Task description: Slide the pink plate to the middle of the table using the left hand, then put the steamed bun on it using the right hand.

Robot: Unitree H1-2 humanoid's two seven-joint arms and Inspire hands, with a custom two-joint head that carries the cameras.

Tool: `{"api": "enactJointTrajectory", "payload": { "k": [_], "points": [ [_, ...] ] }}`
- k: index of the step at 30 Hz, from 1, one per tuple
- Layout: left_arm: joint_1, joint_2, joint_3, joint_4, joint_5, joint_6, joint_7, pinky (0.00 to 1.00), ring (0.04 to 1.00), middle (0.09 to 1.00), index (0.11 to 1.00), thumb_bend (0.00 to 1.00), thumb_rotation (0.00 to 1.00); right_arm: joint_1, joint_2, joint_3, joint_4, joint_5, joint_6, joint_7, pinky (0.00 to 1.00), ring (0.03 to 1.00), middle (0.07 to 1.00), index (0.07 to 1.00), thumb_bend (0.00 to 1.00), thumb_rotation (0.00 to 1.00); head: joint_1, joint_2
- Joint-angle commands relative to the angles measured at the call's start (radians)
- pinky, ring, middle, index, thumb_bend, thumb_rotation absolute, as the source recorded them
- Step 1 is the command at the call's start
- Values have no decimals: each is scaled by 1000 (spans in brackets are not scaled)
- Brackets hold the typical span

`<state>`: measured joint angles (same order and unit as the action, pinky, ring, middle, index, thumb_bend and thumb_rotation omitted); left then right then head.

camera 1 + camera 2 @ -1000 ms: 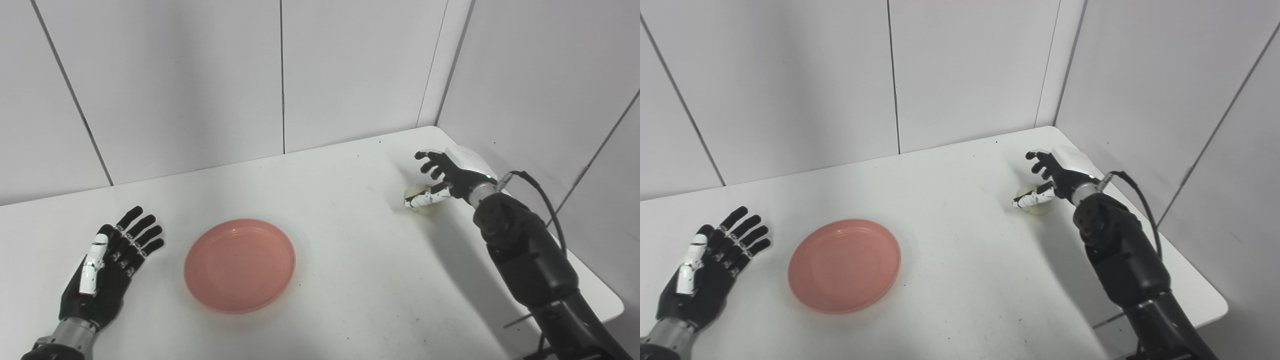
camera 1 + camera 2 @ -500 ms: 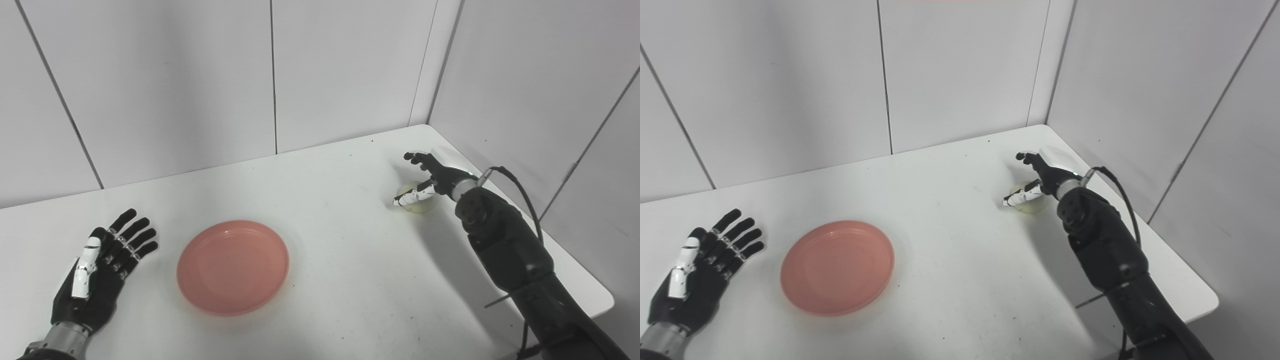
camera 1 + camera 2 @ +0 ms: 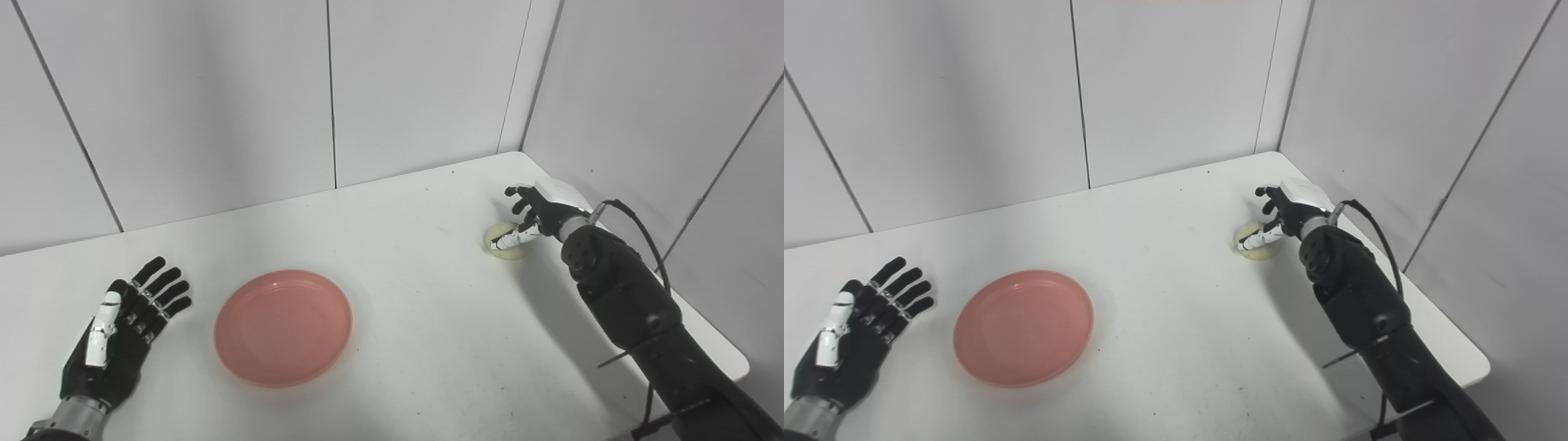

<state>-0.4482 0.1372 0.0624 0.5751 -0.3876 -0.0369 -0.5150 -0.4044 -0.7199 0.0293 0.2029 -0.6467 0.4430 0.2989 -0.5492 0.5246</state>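
Observation:
The pink plate [image 3: 283, 326] lies empty on the white table, left of the middle. My left hand [image 3: 116, 343] lies open and flat on the table, apart from the plate's left rim. The pale steamed bun [image 3: 511, 252] sits on the table near the far right corner. My right hand [image 3: 539, 211] hovers at the bun from the right with its fingers spread and curved above it. Its thumb [image 3: 513, 240] lies across the bun's top. The hand is not closed on the bun. The bun [image 3: 1258, 253] and the right hand [image 3: 1289, 211] also show in the right eye view.
The white table [image 3: 429, 318] is boxed in by grey wall panels at the back and right. Its right edge runs close behind my right arm. A black cable [image 3: 637, 226] loops off the right forearm.
The camera has shifted a little. My right hand has drawn back slightly, so the thumb now lies on the bun instead of reaching past its left side. Left hand and plate are unchanged.

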Motion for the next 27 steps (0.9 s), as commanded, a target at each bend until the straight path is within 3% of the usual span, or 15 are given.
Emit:
{"api": "enactJointTrajectory", "payload": {
  "k": [1,8,10,14,17,19,27],
  "points": [
    [126,49,9,89,24,21,-2,817,828,842,838,494,899,-35,-53,2,-10,-5,5,0,531,647,686,842,951,375,0,2],
    [130,53,7,79,24,28,-4,816,829,844,840,494,898,-60,-66,37,22,-7,22,46,561,639,690,805,967,347,-1,9],
    [132,54,7,75,23,26,-7,817,830,844,839,491,901,-72,-66,50,49,-10,23,54,642,729,770,804,966,329,1,11],
    [132,55,8,76,19,26,-13,819,833,846,842,490,900,-86,-61,62,90,12,9,50,736,815,839,809,985,331,1,12],
    [134,56,9,71,19,30,-12,818,833,845,841,490,899,-87,-55,66,99,20,11,48,700,788,822,810,997,340,0,15],
    [137,57,9,64,20,34,-10,817,833,845,841,488,900,-89,-52,71,106,19,14,48,624,737,797,811,1000,361,-1,17],
    [146,58,8,43,22,46,-6,818,833,846,843,487,907,-110,-42,97,144,24,-5,28,591,678,738,805,989,327,2,21]
  ]
}}
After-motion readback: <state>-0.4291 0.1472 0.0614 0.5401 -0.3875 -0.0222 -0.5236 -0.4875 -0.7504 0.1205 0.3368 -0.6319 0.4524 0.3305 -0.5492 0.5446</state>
